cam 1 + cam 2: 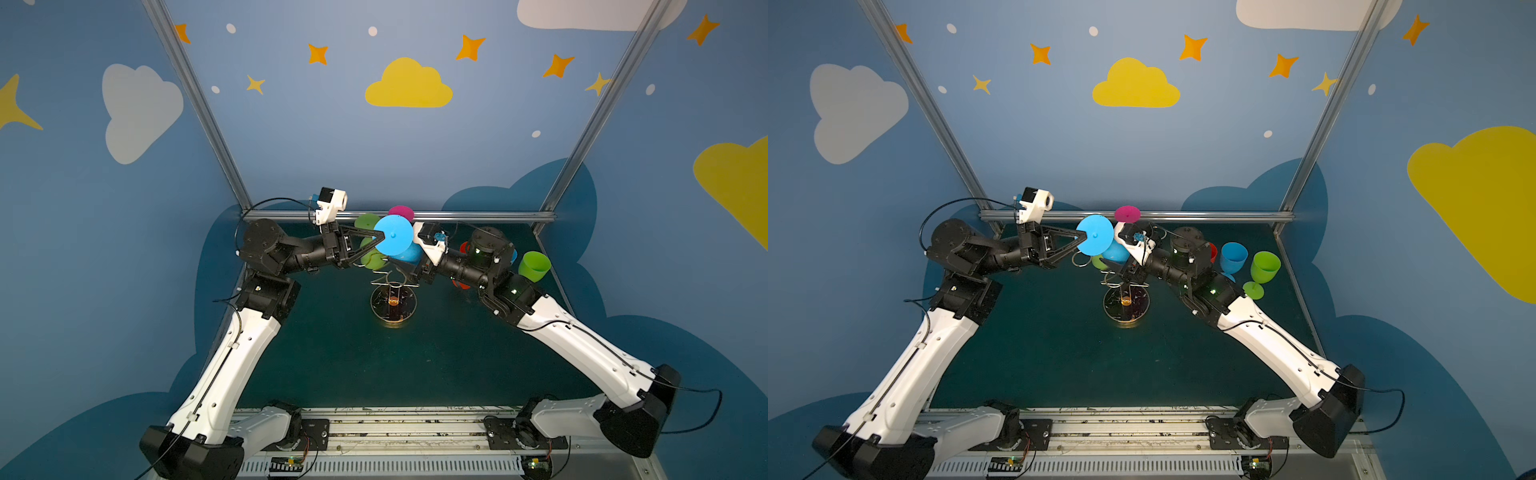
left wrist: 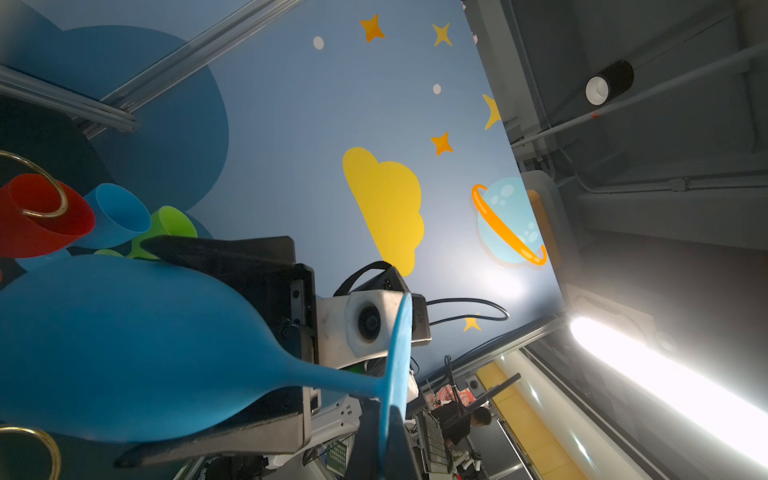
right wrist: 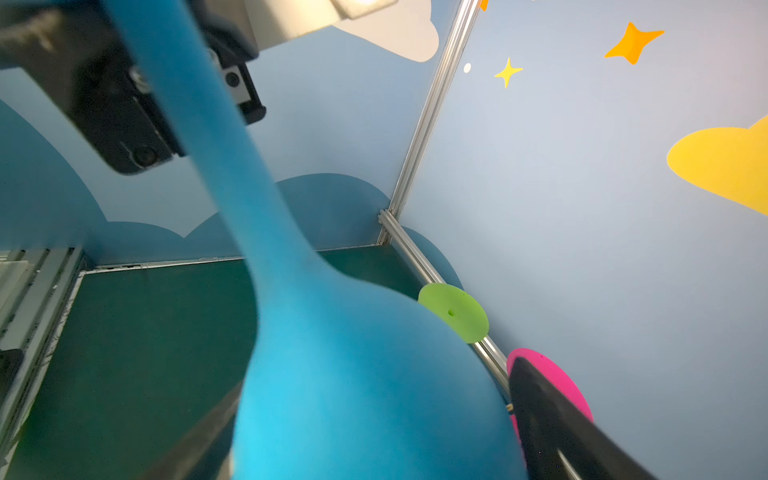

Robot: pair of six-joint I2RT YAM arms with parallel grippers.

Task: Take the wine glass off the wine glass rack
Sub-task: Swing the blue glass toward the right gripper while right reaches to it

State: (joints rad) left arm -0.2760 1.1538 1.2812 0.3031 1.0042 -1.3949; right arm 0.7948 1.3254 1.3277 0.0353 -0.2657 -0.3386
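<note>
Handover, I reckon: left gripper [image 1: 383,240] pinches the blue wine glass [image 1: 395,241] by its foot. It's tilted in the air above the rack [image 1: 380,305], stem clear of the wires. Right gripper [image 2: 133,353] gapes wide around the bowl, so it should close gently next.

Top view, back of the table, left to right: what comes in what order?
Left gripper → held blue wine glass, gripped by its foot → pink wine glass foot → red wine glass, mostly hidden → standing blue wine glass → standing green wine glass.
</note>
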